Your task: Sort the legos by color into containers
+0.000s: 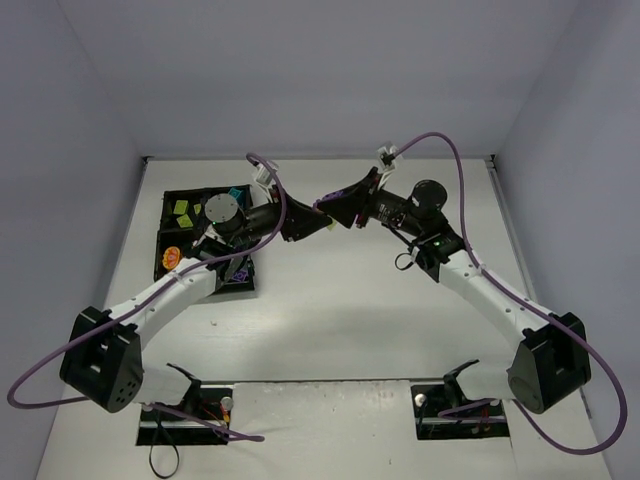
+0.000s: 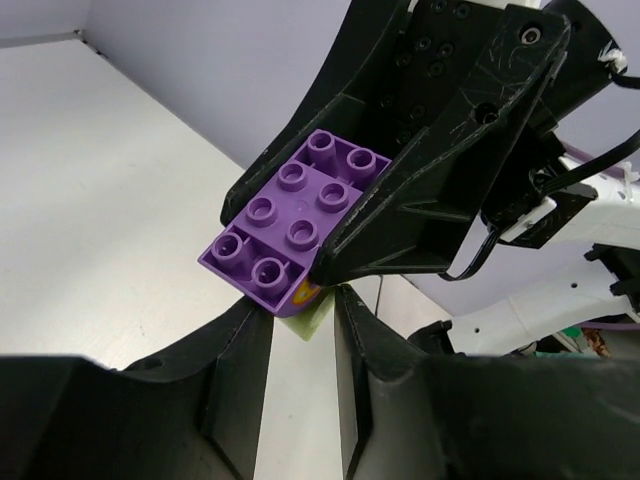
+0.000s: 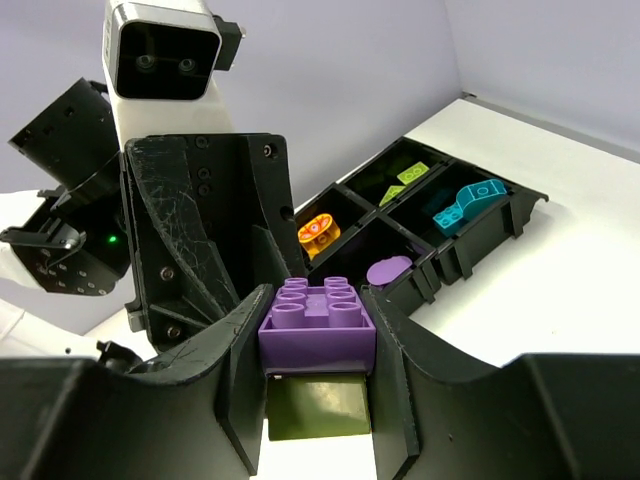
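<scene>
I see right hand (image 3: pixel 315 300) clamped on purple brick (image 3: pixel 318 335), can't tell for left hand (image 2: pixel 300 315); mistimed release could drop it onto bench (image 2: pixel 100 200).

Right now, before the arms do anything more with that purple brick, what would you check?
1. Right gripper clamped on the purple brick: ok.
2. Left gripper has its own hold: cannot tell; its fingertips only flank one end.
3. Brick is above the tray: not ok; it hangs over bare table beside it.
4. Room beside the oval purple piece: ok.
5. Colours kept apart: ok; orange piece, yellow-green pieces and cyan piece sit in separate sections.
</scene>
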